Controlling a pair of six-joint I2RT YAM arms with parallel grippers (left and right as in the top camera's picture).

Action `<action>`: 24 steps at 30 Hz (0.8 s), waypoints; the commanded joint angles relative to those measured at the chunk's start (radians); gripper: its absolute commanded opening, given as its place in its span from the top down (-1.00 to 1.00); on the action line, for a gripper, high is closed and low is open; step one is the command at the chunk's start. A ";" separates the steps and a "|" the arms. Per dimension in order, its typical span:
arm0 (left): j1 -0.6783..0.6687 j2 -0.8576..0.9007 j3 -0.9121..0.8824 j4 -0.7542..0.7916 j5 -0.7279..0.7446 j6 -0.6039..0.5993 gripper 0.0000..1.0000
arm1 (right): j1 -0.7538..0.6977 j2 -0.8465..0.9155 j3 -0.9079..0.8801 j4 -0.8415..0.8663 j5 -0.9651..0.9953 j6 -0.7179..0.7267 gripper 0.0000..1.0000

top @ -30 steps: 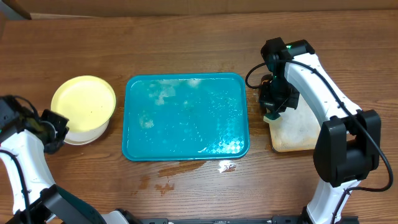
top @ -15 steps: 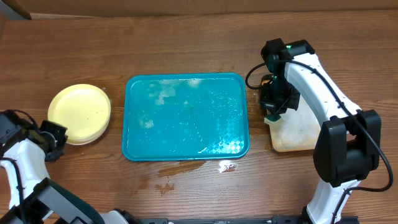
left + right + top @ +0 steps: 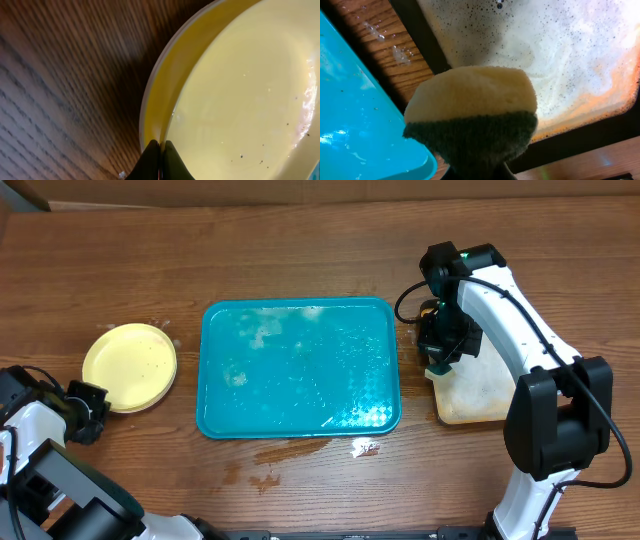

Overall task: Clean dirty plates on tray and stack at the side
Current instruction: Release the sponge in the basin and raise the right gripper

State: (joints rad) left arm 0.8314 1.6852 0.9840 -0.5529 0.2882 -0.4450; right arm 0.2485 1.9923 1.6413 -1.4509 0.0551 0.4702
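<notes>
The pale yellow-green plate [image 3: 129, 367] lies flat on top of another plate left of the teal tray [image 3: 300, 410]. A thin white edge shows under its near rim, and the white plates are otherwise hidden. My left gripper [image 3: 90, 408] is at the plate's near-left rim. In the left wrist view its fingers [image 3: 160, 146] are pinched together on the rim of the plate [image 3: 240, 85], which carries small dark specks. The tray is wet and foamy and holds no plates. My right gripper [image 3: 437, 363] is shut on a yellow-and-green sponge [image 3: 470, 107] above the left edge of the beige tray.
The dark-rimmed beige tray [image 3: 480, 395] with soapy foam sits right of the teal tray, and also shows in the right wrist view [image 3: 580, 50]. Water and foam spots [image 3: 365, 447] lie on the wood in front of the teal tray.
The yellow-green plate came down from a tilted, raised pose to lie flat, shifting slightly toward the front. My left gripper moved toward the front with it. The right arm has not moved.
</notes>
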 commanded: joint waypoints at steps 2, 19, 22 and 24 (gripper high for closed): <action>-0.002 0.001 -0.002 0.011 0.025 0.023 0.91 | -0.003 -0.024 -0.002 0.005 -0.004 -0.003 0.92; -0.002 0.001 -0.002 0.010 0.016 0.050 -0.22 | -0.003 -0.024 -0.002 0.015 -0.004 -0.003 0.92; -0.002 0.001 -0.001 0.000 0.035 0.050 -0.31 | -0.003 -0.024 -0.002 0.018 -0.004 -0.003 0.92; -0.006 0.000 0.000 0.000 0.088 0.058 -0.32 | -0.003 -0.024 -0.002 0.025 -0.004 -0.004 0.92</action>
State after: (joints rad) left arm 0.8314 1.6852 0.9840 -0.5529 0.3080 -0.4107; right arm 0.2485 1.9923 1.6413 -1.4330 0.0551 0.4702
